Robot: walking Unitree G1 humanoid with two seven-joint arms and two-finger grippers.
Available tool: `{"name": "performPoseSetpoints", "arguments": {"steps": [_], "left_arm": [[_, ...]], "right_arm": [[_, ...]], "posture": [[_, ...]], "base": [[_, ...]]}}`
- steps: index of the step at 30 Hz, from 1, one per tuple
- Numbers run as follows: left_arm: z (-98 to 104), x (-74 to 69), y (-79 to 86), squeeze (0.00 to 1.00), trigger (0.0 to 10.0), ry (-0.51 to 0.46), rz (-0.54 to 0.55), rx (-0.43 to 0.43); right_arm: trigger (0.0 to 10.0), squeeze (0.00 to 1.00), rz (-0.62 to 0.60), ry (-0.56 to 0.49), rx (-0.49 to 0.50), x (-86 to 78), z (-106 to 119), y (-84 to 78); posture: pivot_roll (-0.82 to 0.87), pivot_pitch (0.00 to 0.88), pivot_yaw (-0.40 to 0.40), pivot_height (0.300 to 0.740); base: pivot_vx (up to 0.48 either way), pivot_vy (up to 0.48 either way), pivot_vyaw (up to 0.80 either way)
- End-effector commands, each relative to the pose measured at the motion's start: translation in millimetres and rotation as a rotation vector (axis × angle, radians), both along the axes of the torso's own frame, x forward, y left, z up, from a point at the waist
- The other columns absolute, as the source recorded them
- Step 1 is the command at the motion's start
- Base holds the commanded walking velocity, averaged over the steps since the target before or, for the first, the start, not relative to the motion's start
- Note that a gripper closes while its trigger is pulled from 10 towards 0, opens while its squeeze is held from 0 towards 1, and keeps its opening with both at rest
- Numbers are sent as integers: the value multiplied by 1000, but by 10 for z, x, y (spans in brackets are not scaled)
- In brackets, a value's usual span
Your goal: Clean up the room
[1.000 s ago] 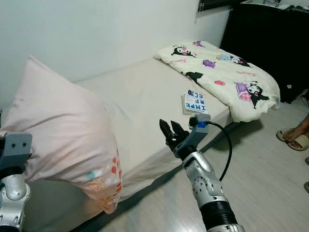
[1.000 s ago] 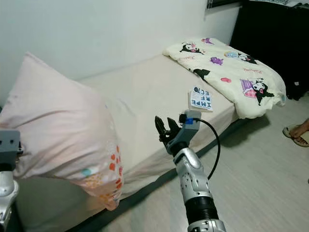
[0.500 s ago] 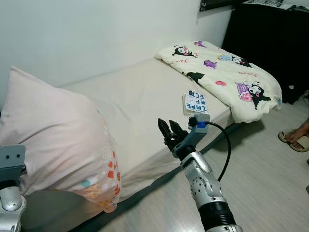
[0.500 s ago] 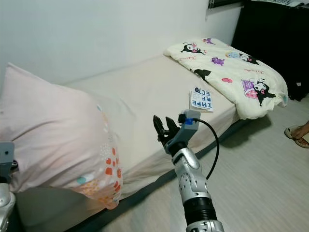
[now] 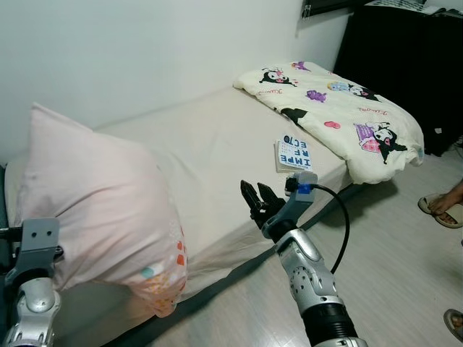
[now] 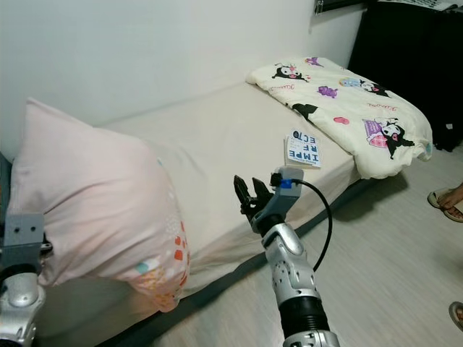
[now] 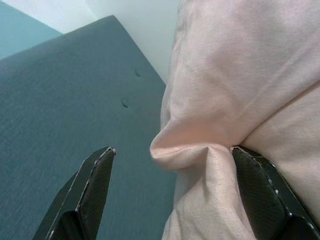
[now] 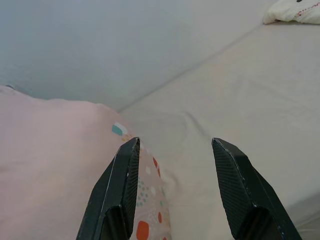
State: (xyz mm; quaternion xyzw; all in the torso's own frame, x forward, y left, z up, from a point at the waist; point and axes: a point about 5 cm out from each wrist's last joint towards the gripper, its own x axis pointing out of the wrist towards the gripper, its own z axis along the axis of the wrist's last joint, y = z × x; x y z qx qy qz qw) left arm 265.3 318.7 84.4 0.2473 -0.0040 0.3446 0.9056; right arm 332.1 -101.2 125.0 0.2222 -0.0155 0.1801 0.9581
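Observation:
A large pale pink pillow (image 5: 101, 202) with coloured patches near its lower corner stands on end at the near left end of the bed (image 5: 210, 137). My left gripper (image 7: 172, 150) is open at the pillow's lower left. A bunched fold of pillow fabric (image 7: 190, 150) lies between the fingers, touching one finger (image 7: 255, 185) and clear of the other. My right gripper (image 5: 255, 196) is open and empty over the bed's front edge, to the right of the pillow. A book (image 5: 293, 153) lies on the mattress beyond it.
A cartoon-print duvet (image 5: 340, 108) lies folded at the far right end of the bed. A grey-teal headboard (image 7: 60, 100) stands behind the pillow. A black cabinet (image 5: 405, 50) is at the back right. A person's sandalled foot (image 5: 443, 206) rests on the light floor, right.
The pillow has come down from its raised position and now stands lower on the near end of the bed. The right arm has barely moved. The view has shifted slightly.

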Motion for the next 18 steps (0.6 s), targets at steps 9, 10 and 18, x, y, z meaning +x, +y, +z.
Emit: {"name": "performPoseSetpoints", "arguments": {"steps": [9,10,18], "left_arm": [[539,358,-127,0,10000,-147,-84,125],[606,429,-194,0,10000,-176,-113,96],[652,670,-692,0,10000,-236,-291,-89]], "right_arm": [[10000,0,-7,-2,3,-6,-10,-23],[10000,0,-7,-4,3,-3,-2,-17],[10000,0,-15,-9,4,-4,10,-21]], "posture": [[-55,78,11,740],[-56,78,12,740],[-61,81,17,740]], "base": [[0,0,0],[0,0,0],[0,0,0]]}}
